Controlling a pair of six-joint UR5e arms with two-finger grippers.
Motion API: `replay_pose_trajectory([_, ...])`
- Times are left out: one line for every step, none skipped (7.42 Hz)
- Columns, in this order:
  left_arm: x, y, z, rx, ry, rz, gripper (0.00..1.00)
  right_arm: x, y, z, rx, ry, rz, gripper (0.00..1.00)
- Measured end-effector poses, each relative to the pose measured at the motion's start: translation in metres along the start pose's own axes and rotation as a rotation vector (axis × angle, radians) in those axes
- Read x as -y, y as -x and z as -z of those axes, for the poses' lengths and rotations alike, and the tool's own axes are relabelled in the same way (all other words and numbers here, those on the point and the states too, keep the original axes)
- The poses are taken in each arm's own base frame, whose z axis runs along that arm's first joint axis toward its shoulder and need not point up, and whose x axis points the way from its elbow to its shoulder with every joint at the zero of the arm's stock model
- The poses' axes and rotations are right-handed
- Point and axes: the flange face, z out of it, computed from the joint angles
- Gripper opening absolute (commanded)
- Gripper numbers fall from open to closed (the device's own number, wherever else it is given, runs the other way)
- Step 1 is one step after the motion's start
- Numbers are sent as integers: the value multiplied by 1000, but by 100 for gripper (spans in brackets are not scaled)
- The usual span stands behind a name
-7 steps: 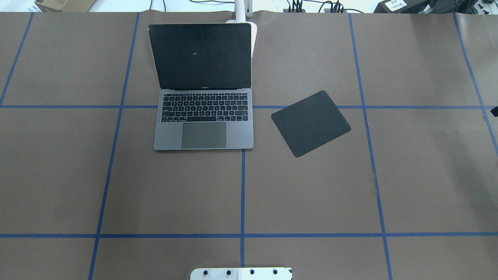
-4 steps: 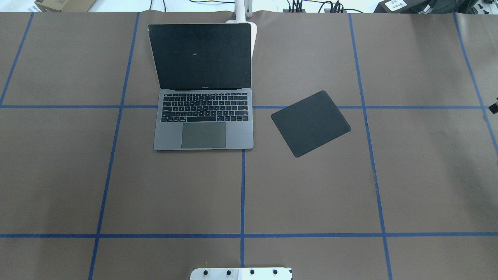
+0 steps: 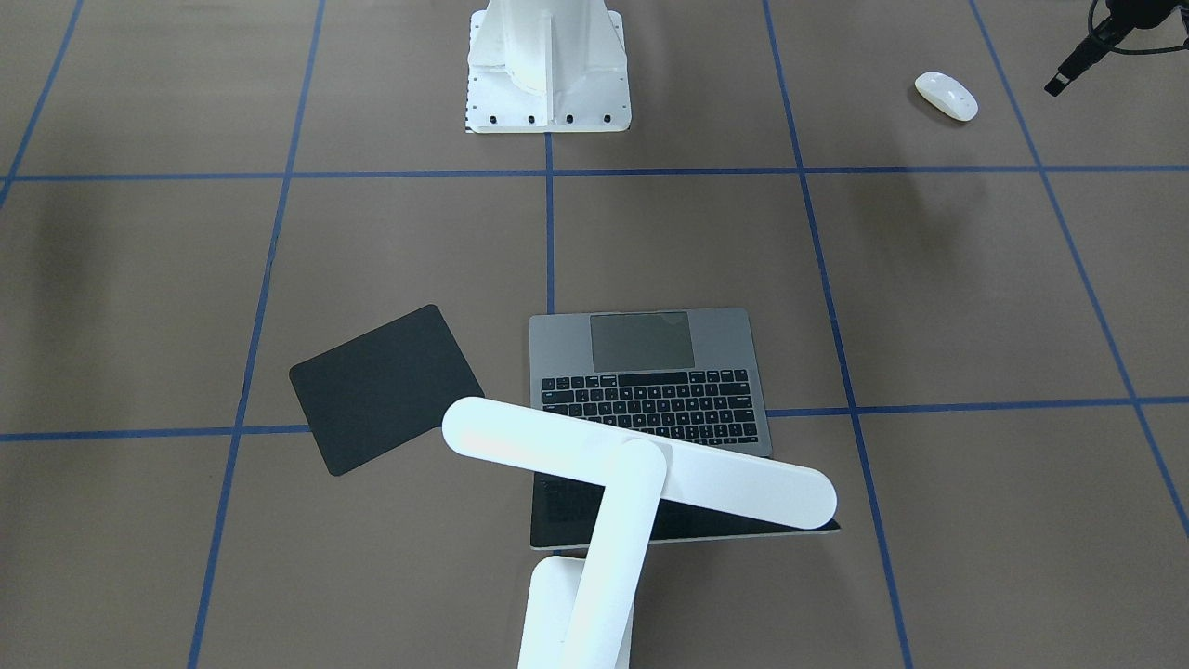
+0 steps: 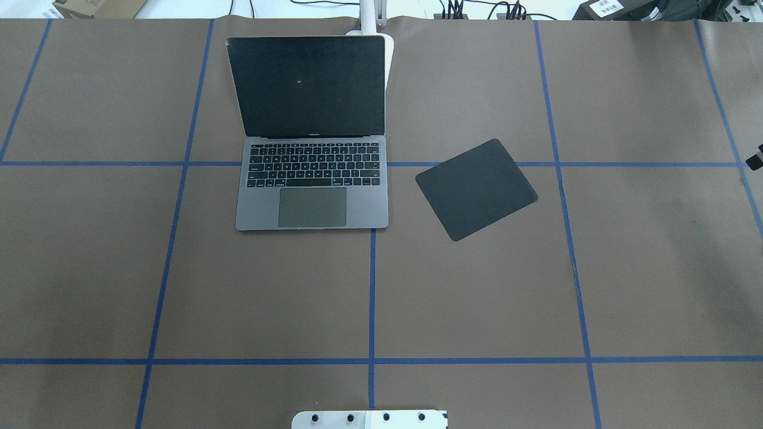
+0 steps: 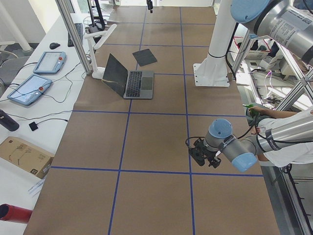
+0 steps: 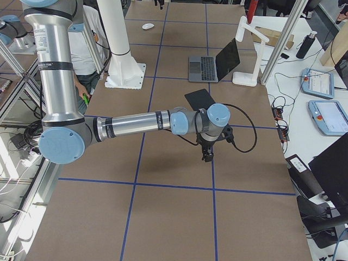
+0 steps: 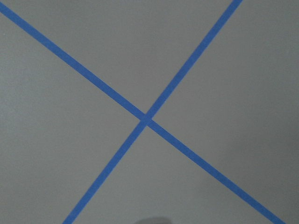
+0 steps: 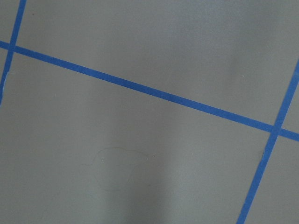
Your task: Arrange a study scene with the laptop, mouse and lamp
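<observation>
The laptop (image 4: 312,179) stands open on the brown table, left of centre, screen dark; it also shows in the front-facing view (image 3: 650,381). The lamp (image 3: 641,474) stands behind it with its bar head over the screen; only its base (image 4: 388,53) shows overhead. The mouse (image 3: 946,96) lies far off on the robot's left side, near its base. My left gripper (image 5: 200,155) hangs low over the table there; I cannot tell its state. My right gripper (image 6: 208,151) hovers over bare table right of the mat, a sliver at the overhead view's edge (image 4: 757,159); I cannot tell its state.
A thin black square mat (image 4: 476,189) lies tilted to the right of the laptop. The white robot pedestal (image 3: 546,65) stands at the near middle edge. An operator (image 5: 288,137) stands beside the robot. Teach pendants (image 5: 46,61) lie on the side table beyond the lamp.
The dark sliver of my right gripper at the overhead view's right edge has shifted slightly toward the far side. Laptop, mat and lamp have not moved.
</observation>
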Motion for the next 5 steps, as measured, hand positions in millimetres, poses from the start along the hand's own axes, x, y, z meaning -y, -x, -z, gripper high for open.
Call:
replay_pose_trajectory([4,8,-6,22,-17,-3,100,0,1,0,-1,-1,1,99])
replay_pose_trajectory([6,14,-11,40,-30,-10,100,1,1,1,-1,-1,1,99])
replay_pose_trajectory([9,21,-16,57,-39,-21,100,1,2,1,-2,-2,2,99])
replay_pose_trajectory([13,34,-22,73,-49,-39,100,2,3,2,-2,-4,5,99])
replay_pose_trajectory([17,49,-27,79,-60,-57,100,2,6,4,-2,-8,8,99])
